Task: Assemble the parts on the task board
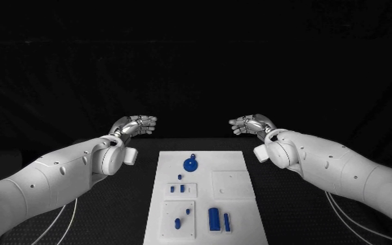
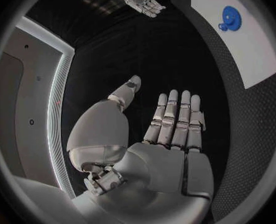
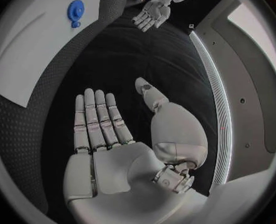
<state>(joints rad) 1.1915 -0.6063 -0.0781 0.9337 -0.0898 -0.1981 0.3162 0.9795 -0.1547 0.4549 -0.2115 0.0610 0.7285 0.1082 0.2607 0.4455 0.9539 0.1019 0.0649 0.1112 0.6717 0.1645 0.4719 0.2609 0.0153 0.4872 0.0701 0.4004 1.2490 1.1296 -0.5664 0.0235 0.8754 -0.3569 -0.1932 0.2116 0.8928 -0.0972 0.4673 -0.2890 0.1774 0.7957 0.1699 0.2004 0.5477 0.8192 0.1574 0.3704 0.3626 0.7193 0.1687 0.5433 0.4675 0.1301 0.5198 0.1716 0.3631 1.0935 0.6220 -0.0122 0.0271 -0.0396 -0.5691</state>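
From where I stand, the left hand (image 1: 135, 126) hovers above the far left of the black table (image 1: 98, 222), beyond the far end of the task board (image 1: 237, 199). Its wrist view shows the palm flat, the fingers (image 2: 175, 119) straight and side by side, the thumb spread away, and nothing held.

The white task board lies lengthwise in the middle of the table, between the two arms. At its far end sits a round blue disc with a small loop (image 1: 190, 164). Nearer the robot there is a tiny blue stud (image 1: 179, 177), then two short blue pegs (image 1: 177, 188) in a small square recess, and to their right a bare square recess (image 1: 230, 184). In the nearest part, a blue oval piece (image 1: 177, 222) and a smaller one (image 1: 187, 211) lie on a square plate, and just right of them stand or lie two blue bars (image 1: 218, 220), one thick, one thin; I cannot tell which.

These parts look like small, rigid, light plastic pieces, probably smooth and apt to slip or skitter if nudged. I would pinch each one across its narrow sides, the bars at mid-length, the disc by its rim.

The right hand (image 1: 251, 124) hovers opposite, above the far right, likewise flat and spread with its fingers (image 3: 97, 119) straight, grasping nothing.
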